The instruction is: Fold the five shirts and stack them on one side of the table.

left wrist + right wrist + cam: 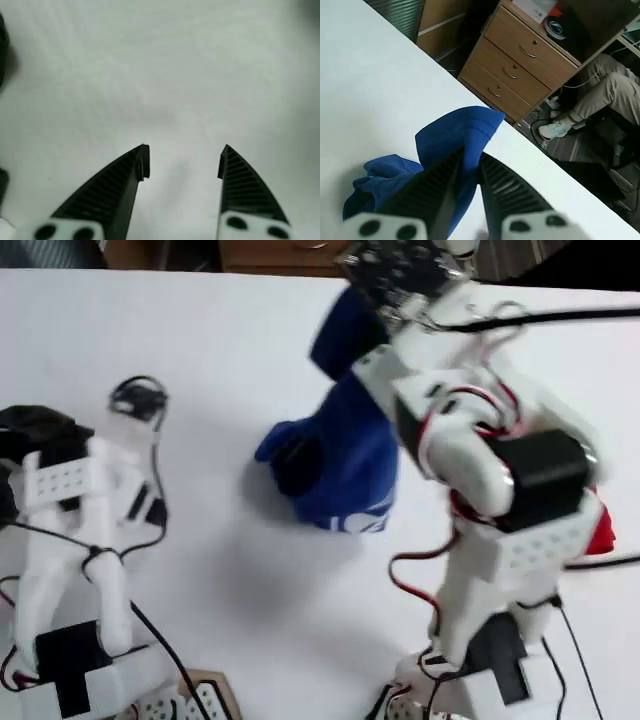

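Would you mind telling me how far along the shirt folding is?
Early, I'd say. Done: nothing I can confirm; a red scrap beside the right arm is too hidden to judge. In hand: the right claw is shut on the crumpled blue shirt, one end held up off the table. The left claw hangs open over bare table. Left: folding and stacking.

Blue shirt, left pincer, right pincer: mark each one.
blue shirt (345, 465): high view, on its bunched middle.
left pincer (184, 152): left wrist view, midway between the open fingertips.
right pincer (471, 157): right wrist view, midway between fingertips pinching the cloth.
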